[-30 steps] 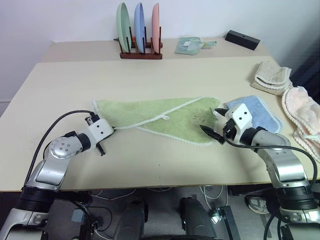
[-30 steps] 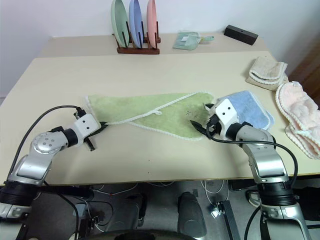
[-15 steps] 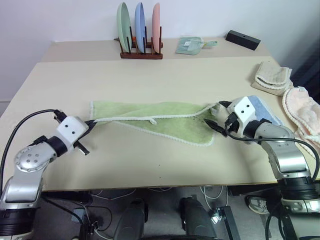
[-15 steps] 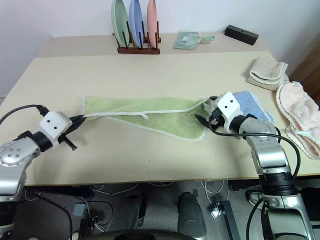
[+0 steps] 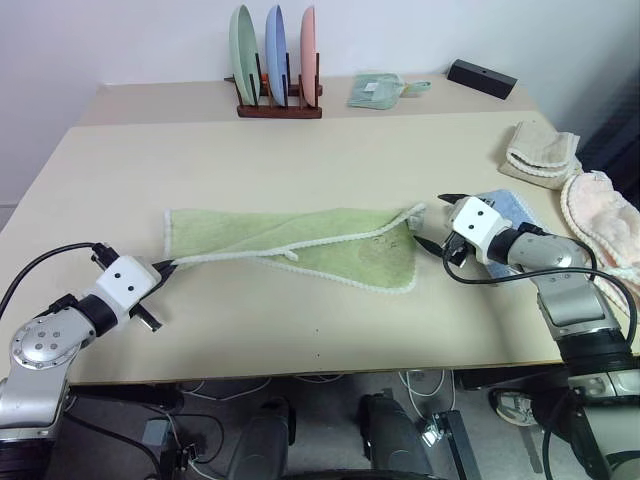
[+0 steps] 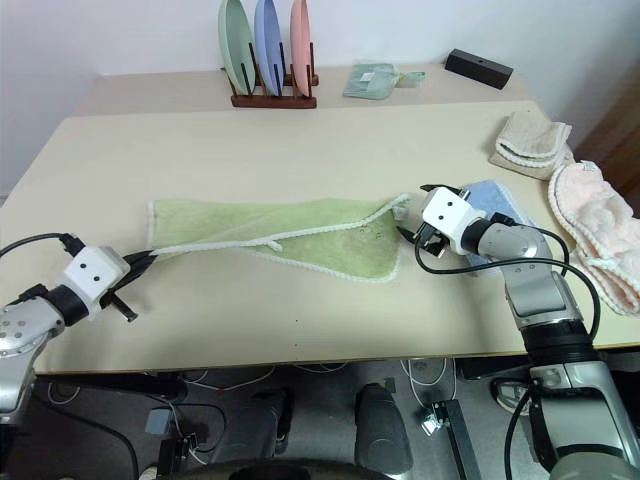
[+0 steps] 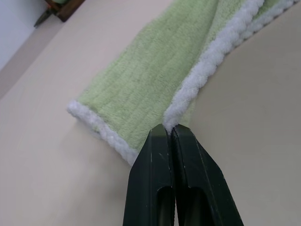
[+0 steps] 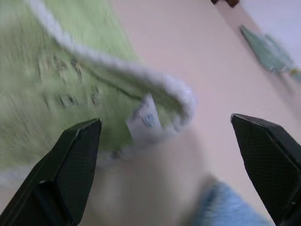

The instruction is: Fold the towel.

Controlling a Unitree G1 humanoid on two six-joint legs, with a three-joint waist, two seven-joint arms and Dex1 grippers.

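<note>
Left tool (image 7: 170, 134) pinched closed, right tool (image 8: 171, 155) spread wide.

Robot test lab staged as household setting. Evidence: plain beige desk (image 5: 300, 330) against bare white wall (image 5: 120, 40); loose cables (image 5: 330, 378) under front edge; plate rack (image 5: 279, 105) and spare towels (image 5: 560, 165) at far and right edges.

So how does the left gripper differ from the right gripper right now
The left gripper is shut on the white stitched edge of the light green terry cloth towel; the right gripper stands wide open, holding nothing. The left sits at the towel's near left corner, the right at its far right corner beside the white label. Both have two black fingers.
</note>
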